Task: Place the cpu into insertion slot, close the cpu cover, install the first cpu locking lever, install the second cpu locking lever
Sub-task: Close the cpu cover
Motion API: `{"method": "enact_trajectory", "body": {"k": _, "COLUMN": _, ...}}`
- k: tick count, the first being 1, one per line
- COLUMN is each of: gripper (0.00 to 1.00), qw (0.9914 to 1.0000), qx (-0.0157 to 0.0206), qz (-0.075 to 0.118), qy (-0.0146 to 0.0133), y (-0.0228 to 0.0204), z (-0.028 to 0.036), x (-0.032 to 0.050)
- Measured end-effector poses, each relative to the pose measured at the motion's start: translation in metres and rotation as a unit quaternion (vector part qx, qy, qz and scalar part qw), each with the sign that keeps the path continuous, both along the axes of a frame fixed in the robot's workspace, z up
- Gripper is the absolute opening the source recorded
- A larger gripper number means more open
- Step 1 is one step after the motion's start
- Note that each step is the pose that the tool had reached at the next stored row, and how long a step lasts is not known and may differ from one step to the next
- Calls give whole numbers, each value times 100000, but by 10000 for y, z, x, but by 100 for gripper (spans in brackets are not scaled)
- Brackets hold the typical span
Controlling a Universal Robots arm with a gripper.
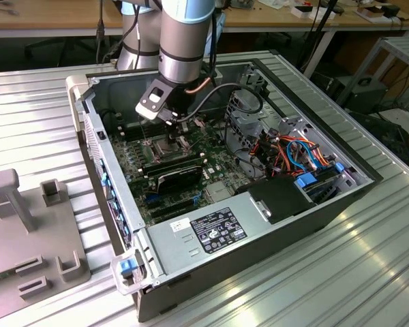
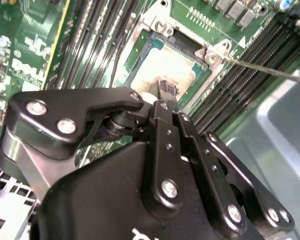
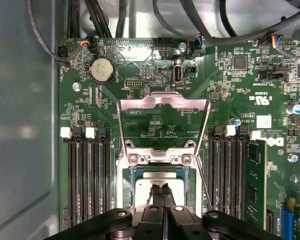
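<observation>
Fingers (image 3: pixel 155 196) of your hand (image 3: pixel 160 187) are pressed together with nothing between them, their tips over the middle of the cpu (image 3: pixel 142 189); you cannot tell whether they touch it. The cpu lies flat inside the insertion slot (image 3: pixel 122 186), its dull silver top showing on both sides of the fingers, while the hand's black body hides the slot's near part in both wrist views. Just beyond the slot, the cpu cover (image 3: pixel 162 101) is swung open on its hinge, with green board showing through its window. A thin metal rod (image 3: pixel 205 182) runs beside the slot. Black memory slots (image 3: pixel 85 175) flank it, and one holds a green memory stick (image 3: pixel 256 180). A coin battery (image 3: pixel 102 69) sits farther out on the motherboard (image 3: pixel 140 65). In the exterior view you see all this inside an open computer case (image 1: pixel 368 180), alongside orange and blue cables (image 1: pixel 293 153) and a power supply (image 1: pixel 184 248) bearing a printed label (image 1: pixel 218 230). The case rests on a ribbed metal tabletop (image 1: pixel 41 116).
</observation>
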State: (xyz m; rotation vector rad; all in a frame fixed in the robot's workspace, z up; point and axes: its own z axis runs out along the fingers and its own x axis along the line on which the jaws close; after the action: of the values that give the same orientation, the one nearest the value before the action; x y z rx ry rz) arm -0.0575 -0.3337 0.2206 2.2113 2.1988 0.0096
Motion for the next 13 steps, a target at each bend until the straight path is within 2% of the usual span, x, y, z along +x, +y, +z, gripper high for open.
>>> {"method": "enact_trajectory", "body": {"k": 4, "gripper": 11, "qw": 100000, "qx": -72, "qz": -2, "qy": 2, "y": 1, "z": 267, "x": 8}}
{"method": "enact_trajectory", "body": {"k": 5, "gripper": 11, "qw": 100000, "qx": -79, "qz": -3, "qy": 1, "y": 2, "z": 292, "x": 8}}
{"method": "enact_trajectory", "body": {"k": 13, "gripper": 11, "qw": 100000, "qx": -93, "qz": -1, "qy": -32, "y": 2, "z": 301, "x": 15}}
